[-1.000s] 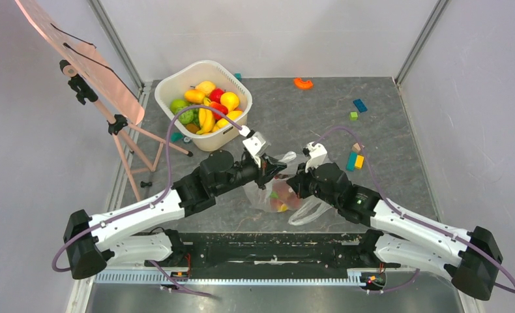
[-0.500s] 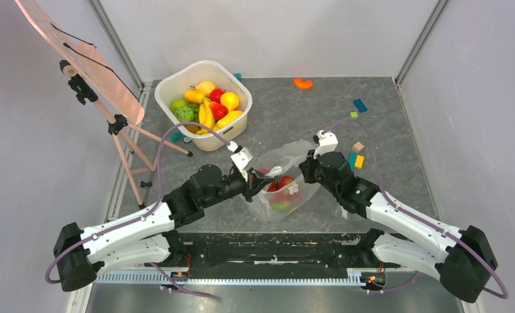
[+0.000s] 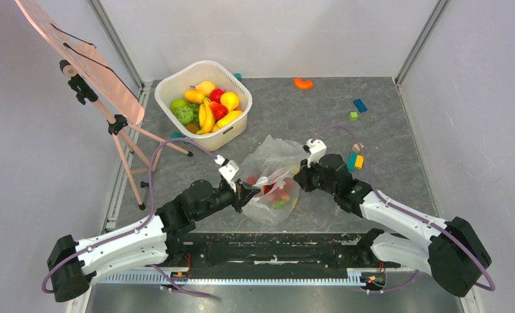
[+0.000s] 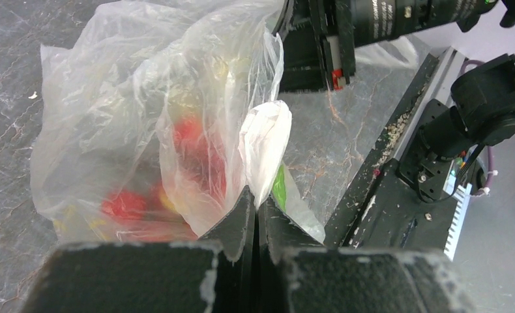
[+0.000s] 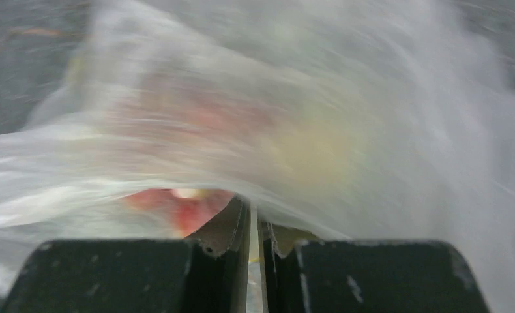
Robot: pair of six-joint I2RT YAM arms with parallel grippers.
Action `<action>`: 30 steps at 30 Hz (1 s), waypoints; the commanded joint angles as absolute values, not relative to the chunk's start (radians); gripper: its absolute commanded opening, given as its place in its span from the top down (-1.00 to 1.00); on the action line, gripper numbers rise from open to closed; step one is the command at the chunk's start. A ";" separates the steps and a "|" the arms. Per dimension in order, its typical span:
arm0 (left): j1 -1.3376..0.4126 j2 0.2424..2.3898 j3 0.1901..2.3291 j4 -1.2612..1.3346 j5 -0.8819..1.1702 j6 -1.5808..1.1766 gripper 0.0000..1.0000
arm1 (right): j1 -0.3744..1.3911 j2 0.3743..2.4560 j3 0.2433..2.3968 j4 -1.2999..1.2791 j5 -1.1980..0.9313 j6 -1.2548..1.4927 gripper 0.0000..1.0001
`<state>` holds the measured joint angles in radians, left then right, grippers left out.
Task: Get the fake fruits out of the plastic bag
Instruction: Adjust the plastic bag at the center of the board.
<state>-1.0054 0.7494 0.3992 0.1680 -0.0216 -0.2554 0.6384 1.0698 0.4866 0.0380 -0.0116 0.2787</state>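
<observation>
**Risk: bag slips or tears, fruit rolls off the near edge**

- Far-left corner: white tub (image 3: 203, 104) of other fruit, well apart from the work. No issue there.
- Left gripper (image 4: 256, 199): jaws shut tight on a bunched white fold of the plastic bag (image 3: 276, 156). It's a thin pinch right at the fingertips. Any sideways tug and we expect the film to slide out, and the bag drops shut.
- The bag sits mid-width, close to the near edge, and is held by the left gripper only. The film looks thin and crinkly. If the left arm pulls away, it stretches or rips at the pinch point.
- Fake fruits (image 3: 278, 193): all inside, red and yellow pieces low in the bag on its near side. None out yet. They're glossy and round, so if we tip the bag they'll likely roll, and the near edge is just beside them.
- Right gripper (image 5: 255, 215): jaws nearly together with nothing between them and film just beyond the tips. We read it as not holding the film, but the wrist view is motion-blurred, so that can't be checked closely.
- Only the left gripper is busy holding film, so we have the right one free to reach in. Releasing the left one risks the mouth collapsing over the fruit.
- Toy blocks (image 3: 354, 160) lie just right of the right arm. A wide swing there could knock them.
</observation>
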 commanded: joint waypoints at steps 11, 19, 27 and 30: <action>-1.003 0.735 0.431 0.188 -0.009 -0.295 0.96 | 0.745 1.308 0.750 0.150 -0.157 0.217 0.78; -1.003 0.721 0.411 0.125 -0.108 -0.328 0.96 | 0.745 1.467 0.786 0.027 0.065 0.200 0.76; -1.003 0.691 0.398 0.071 -0.209 -0.351 0.96 | 0.738 1.452 0.661 -0.139 0.348 0.228 0.64; -1.002 0.699 0.410 0.055 -0.238 -0.348 0.96 | 0.738 1.473 0.627 -0.176 0.359 0.266 0.63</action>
<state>-1.0054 0.7036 0.3969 0.0776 -0.1665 -0.3172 0.7437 1.4578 0.6674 -0.0879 0.2424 0.2230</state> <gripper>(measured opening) 0.043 0.178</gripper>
